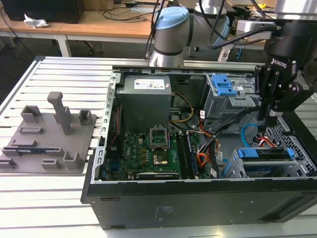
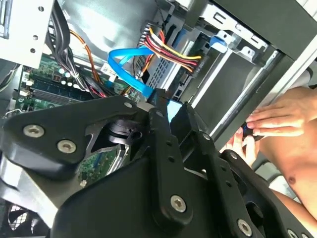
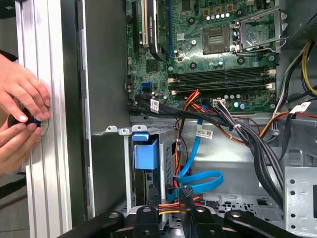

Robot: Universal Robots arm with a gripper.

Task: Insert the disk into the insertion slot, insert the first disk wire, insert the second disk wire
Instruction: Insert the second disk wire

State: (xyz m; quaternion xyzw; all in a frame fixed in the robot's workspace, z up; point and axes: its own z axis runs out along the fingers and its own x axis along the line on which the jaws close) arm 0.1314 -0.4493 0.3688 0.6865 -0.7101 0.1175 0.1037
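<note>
1. The open black metal computer case (image 1: 198, 208) lies on a slatted aluminium table (image 1: 64, 74). I list what it holds below.
2. Toward the exterior view's left, the case holds a grey box-shaped power supply (image 1: 146, 101). A green motherboard (image 1: 148, 148) lies next to it.
3. A taller grey metal bay with a blue plastic latch (image 1: 223, 87) stands at the far side of the case, beside the power supply.
4. The insertion slot (image 1: 232, 168), a low grey metal drive cage with perforated sides, sits in the near corner at the exterior view's right.
5. The disk (image 1: 262, 153) is seated inside this cage. I see mainly its bright blue plastic frame along the top.
6. My black gripper (image 1: 272, 115) hangs inside the case, just above the cage and the disk. It is partly closed.
7. A bright blue flat cable (image 3: 200, 179) loops over the case floor beside the cage. A bundle of red, yellow and black wires (image 2: 171, 49) runs close by it.
8. A grey plastic fixture plate with posts and recesses (image 1: 49, 134) rests on the table outside the case, well apart from the cage.
9. A person's hands (image 3: 22, 116) rest on the table's edge outside the case wall. They pinch a small dark object that I cannot identify.
</note>
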